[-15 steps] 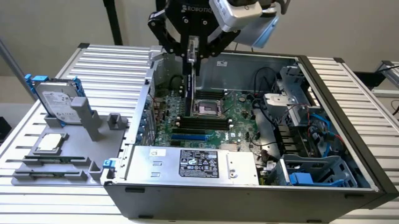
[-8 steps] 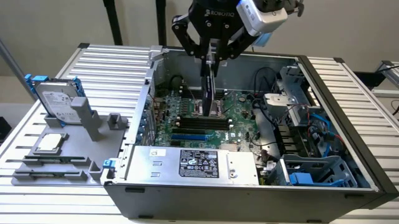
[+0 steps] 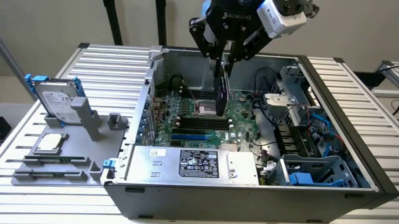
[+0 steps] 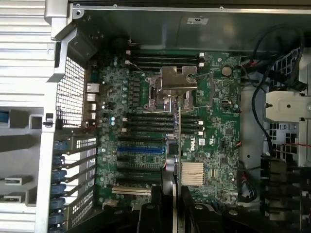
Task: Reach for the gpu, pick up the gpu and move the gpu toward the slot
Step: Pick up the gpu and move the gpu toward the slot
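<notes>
My gripper (image 3: 223, 58) hangs over the open computer case (image 3: 349, 140) and is shut on the gpu (image 3: 220, 91). The card hangs edge-down, a dark thin board above the green motherboard (image 3: 240, 114) near the CPU socket (image 3: 206, 108). In the wrist view the gpu (image 4: 178, 145) shows edge-on as a thin line running out from between the black fingers (image 4: 156, 206), over the black memory slots and beside the blue expansion slot (image 4: 141, 149). The blue slot (image 3: 188, 137) lies nearer the case's front than the card. The card's lower edge stands clear of the board.
A silver hard drive with blue rails (image 3: 58, 100) stands in a grey fixture (image 3: 68, 154) at the exterior view's left. The power supply (image 3: 193, 163) fills the case's front. Cables (image 4: 272, 63) and a drive cage (image 3: 311, 170) crowd the case's right side. A finned heatsink (image 4: 190, 174) sits beside the card.
</notes>
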### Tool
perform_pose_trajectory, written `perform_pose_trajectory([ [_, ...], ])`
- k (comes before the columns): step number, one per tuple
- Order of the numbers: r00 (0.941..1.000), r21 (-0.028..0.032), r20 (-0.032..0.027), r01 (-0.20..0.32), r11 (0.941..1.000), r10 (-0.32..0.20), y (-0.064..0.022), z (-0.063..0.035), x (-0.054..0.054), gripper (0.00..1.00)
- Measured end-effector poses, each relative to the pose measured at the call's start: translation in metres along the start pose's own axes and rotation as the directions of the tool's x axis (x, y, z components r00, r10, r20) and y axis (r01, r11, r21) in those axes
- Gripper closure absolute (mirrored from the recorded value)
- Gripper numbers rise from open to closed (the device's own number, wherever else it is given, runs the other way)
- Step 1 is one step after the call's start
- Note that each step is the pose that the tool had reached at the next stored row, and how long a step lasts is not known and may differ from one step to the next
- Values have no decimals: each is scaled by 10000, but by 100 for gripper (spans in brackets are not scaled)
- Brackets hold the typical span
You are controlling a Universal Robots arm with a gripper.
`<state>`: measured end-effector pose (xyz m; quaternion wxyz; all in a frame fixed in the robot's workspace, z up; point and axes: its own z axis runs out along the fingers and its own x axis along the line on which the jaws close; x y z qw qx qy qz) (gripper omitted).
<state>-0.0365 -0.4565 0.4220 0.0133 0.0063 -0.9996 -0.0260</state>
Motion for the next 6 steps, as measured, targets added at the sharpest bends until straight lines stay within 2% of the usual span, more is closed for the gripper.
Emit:
perform_pose_trajectory([
  [6,10000,0,-1,1,10000,-1,0,0,-1,74],
])
